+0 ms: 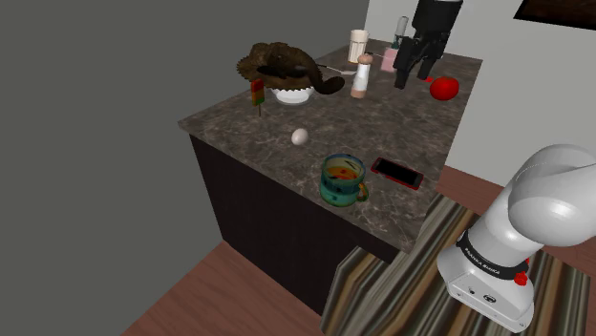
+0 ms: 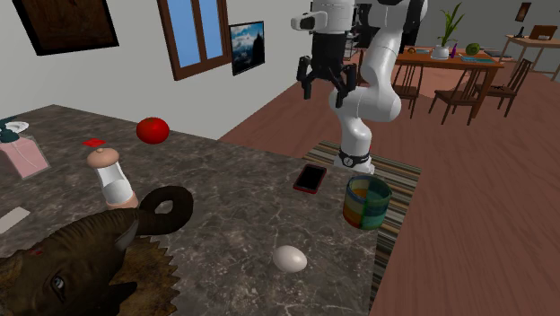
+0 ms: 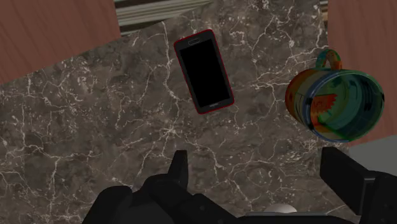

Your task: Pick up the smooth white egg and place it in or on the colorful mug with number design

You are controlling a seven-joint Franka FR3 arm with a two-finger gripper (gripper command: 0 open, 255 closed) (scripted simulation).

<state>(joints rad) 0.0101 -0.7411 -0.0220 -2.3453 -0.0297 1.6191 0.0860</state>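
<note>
The white egg (image 1: 300,136) (image 2: 290,258) lies on the dark marble counter (image 1: 239,124), near its front edge. A colourful mug (image 1: 342,179) (image 2: 366,201) (image 3: 334,95) stands upright close beside the egg, at the counter's edge. My black gripper (image 1: 413,69) (image 2: 326,83) (image 3: 261,184) hangs high above the counter, well away from the egg and over the far end in the shoulder view. Its fingers (image 3: 178,167) stand apart with nothing between them.
A red-cased phone (image 1: 396,173) (image 2: 310,178) (image 3: 205,70) lies flat next to the mug. Further back are a red ball (image 1: 443,88) (image 2: 153,130), a white shaker (image 1: 362,74) (image 2: 112,179), a pink dispenser (image 2: 25,154) and a brown horned figure (image 1: 282,65) (image 2: 63,260). A striped rug (image 1: 401,286) covers the floor below.
</note>
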